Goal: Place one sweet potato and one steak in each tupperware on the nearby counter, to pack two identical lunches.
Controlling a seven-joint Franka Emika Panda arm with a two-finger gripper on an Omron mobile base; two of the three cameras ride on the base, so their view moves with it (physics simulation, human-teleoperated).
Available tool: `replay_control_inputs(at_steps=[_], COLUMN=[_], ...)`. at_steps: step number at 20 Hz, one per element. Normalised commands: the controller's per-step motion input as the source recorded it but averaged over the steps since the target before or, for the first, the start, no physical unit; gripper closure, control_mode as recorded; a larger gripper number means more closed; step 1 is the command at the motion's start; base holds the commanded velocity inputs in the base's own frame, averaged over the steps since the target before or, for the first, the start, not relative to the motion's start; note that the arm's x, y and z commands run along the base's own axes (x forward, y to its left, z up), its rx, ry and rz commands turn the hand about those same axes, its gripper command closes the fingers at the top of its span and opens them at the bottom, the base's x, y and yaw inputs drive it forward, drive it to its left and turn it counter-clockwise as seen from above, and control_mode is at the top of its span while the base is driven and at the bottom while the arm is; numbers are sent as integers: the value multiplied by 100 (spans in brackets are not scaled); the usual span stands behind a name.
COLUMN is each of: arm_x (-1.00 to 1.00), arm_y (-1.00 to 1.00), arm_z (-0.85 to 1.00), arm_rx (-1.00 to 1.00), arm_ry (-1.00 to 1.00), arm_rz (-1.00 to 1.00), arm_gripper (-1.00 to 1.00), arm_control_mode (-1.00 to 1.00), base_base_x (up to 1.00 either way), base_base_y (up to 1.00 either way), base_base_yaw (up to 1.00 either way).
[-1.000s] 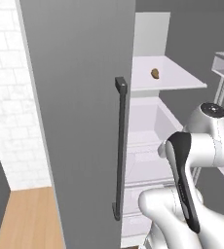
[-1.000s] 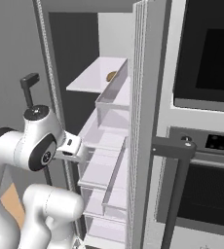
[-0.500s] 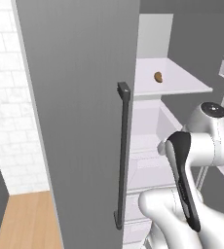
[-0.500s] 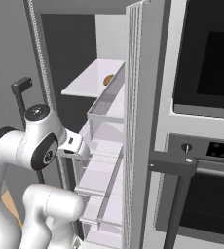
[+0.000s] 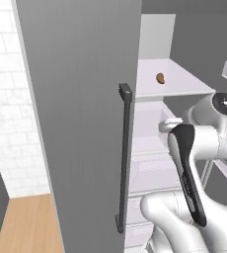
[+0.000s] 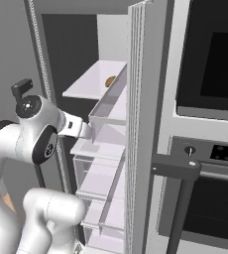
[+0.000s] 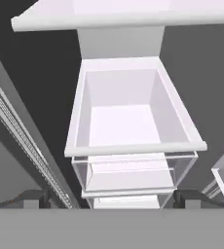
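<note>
**White fridge shelves searched; one brown item lies on the top shelf**

White plastic shelves and a clear drawer face the hand camera. The small dark-tipped two-finger gripper (image 7: pixel 112 198) points into the open fridge at a white open-topped bin (image 7: pixel 128 114) with a clear-fronted drawer (image 7: pixel 131 172) below it. Its two tips sit far apart at the lower corners of the hand view, so it is spread wide and carries nothing.

A small brown rounded item (image 5: pixel 160 78) lies on the flat white upper shelf (image 5: pixel 184 81), above and beyond the hand; it looks like a sweet potato, though it is too small to be sure. I cannot find a steak on the shelves. The trays and their tabletop lie outside these views.

In my judgement the task is at its start: fetching the first food, with nothing packed. The next move calls for raising the hand from bin level to the upper shelf, reaching in past the tall grey fridge door (image 5: pixel 81 113) with its dark vertical bar handle (image 5: pixel 123 158), and closing on the brown item from above.

Against the earlier frames both base views have shifted: the door and handle fill more of the left view, and the black oven front (image 6: pixel 210 129) more of the right. That suggests the base has driven, not that the fridge contents moved. The arm's pose has changed: the hand and wrist have risen.
</note>
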Motion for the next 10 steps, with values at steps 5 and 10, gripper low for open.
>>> replay_control_inputs(at_steps=[5, 10], arm_x=[29, 40], arm_y=[0, -4], arm_z=[90, 50], arm_rx=[0, 0], arm_ry=[-14, -12], arm_rz=[-11, -12], arm_gripper=[-100, -100], arm_control_mode=[-100, -100], base_base_x=[0, 0], base_base_y=[0, 0], base_base_yaw=[0, 0])
